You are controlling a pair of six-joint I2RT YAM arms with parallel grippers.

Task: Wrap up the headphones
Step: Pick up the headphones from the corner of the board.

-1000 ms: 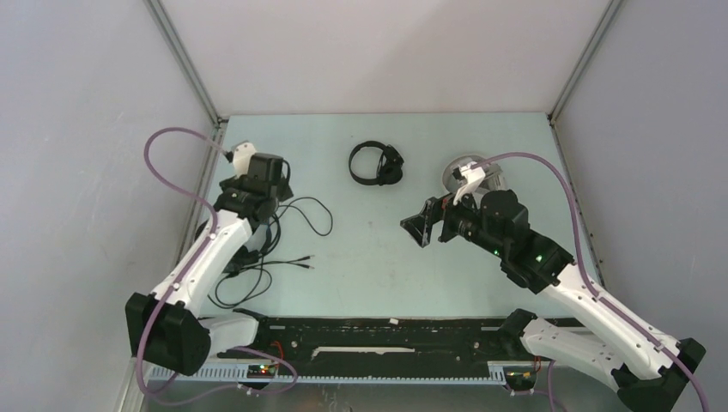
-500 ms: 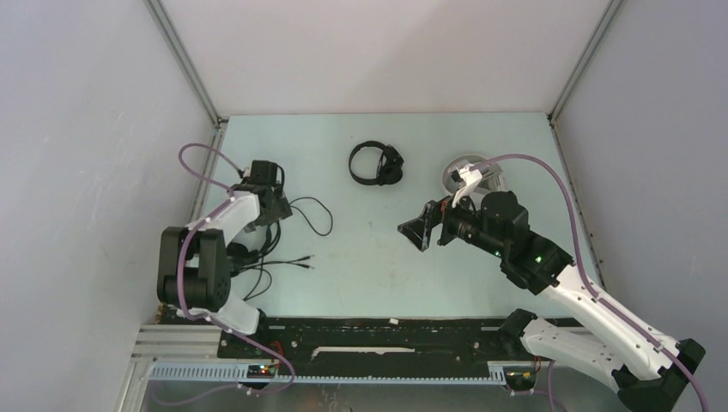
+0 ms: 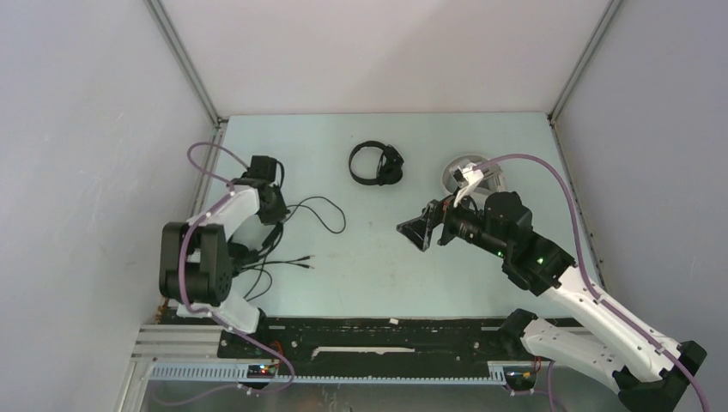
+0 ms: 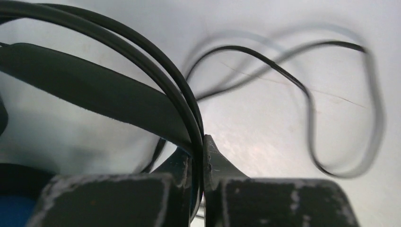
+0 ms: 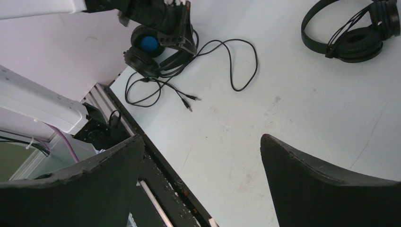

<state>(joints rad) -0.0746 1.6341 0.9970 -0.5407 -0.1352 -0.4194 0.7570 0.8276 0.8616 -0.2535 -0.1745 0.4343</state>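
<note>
The bulkier black headphones [image 3: 251, 251] with blue lining [image 5: 149, 44] lie at the table's left side. Their headband [image 4: 94, 90] crosses the left part of the left wrist view. My left gripper [image 3: 271, 209] [image 4: 202, 142] is shut on their thin black cable [image 4: 196, 120], which loops off to the right [image 3: 330, 215] [image 5: 236, 61]. The slim black headphones [image 3: 376, 163] [image 5: 352, 35] lie at the back centre. The white headphones [image 3: 459, 168] are half hidden behind my right arm. My right gripper [image 3: 419, 230] [image 5: 201, 142] hovers open over the middle, holding nothing.
Two cable plugs [image 3: 305, 261] [image 5: 189, 101] lie on the table near the left arm. A black rail [image 3: 386, 339] [image 5: 156, 184] runs along the near edge. Grey walls and metal posts [image 3: 185, 64] enclose the table on three sides.
My left arm has folded back and its gripper has shut on the cable. The cable loop has shifted right. The right gripper has barely moved, still open.
</note>
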